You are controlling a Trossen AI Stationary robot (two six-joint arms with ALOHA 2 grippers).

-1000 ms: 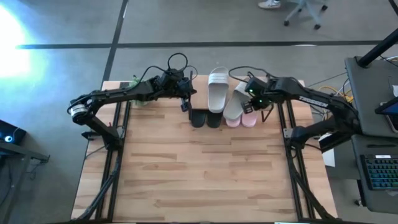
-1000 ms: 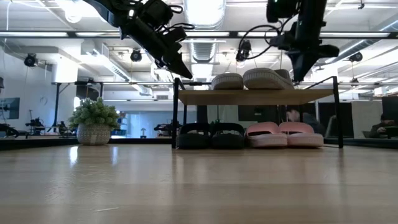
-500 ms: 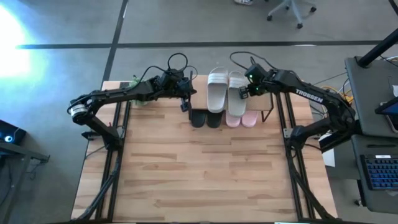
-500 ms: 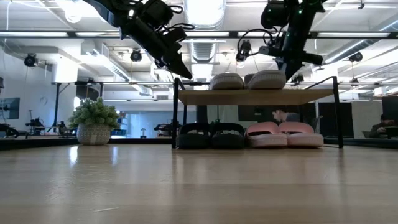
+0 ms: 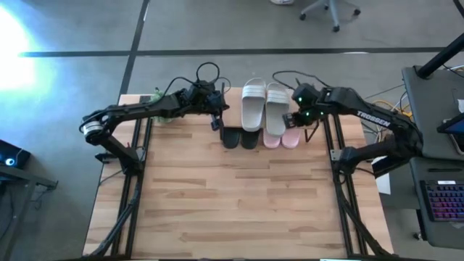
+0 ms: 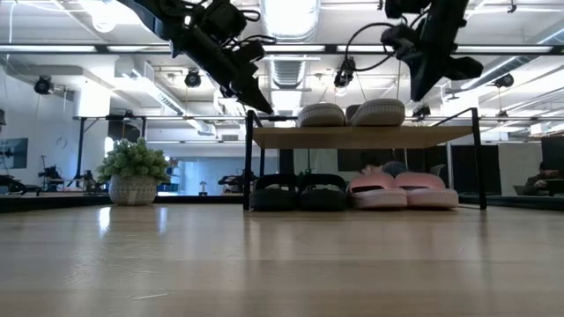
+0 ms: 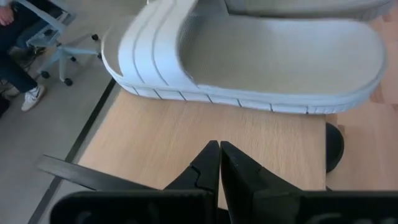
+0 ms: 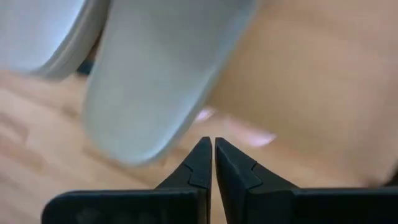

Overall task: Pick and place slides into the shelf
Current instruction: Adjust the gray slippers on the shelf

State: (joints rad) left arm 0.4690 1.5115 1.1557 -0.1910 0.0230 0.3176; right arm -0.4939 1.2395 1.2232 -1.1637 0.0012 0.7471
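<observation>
Right gripper (image 5: 293,119) has drawn back to the right, off the second grey-white slide (image 5: 276,109), and now hangs over the shelf's right half, just right of that slide, fingers (image 8: 200,163) pressed together and empty; in the low view it sits above the right part of the top board; that slide, askew a second ago, lies straight beside its mate (image 5: 253,104) on the shelf (image 6: 361,137), the two side by side, toes pointing far.
Black pair (image 6: 300,193) on the table under the board, left half; pink pair (image 6: 404,191) under the right half, near ends poking out in the high view.
Left gripper (image 5: 216,119) unchanged, at the shelf's left end above the table, fingers (image 7: 211,163) together, holding nothing.
Potted plant (image 6: 133,172) on the table (image 5: 239,199), far left corner; office chair (image 5: 325,9) on the floor beyond.
</observation>
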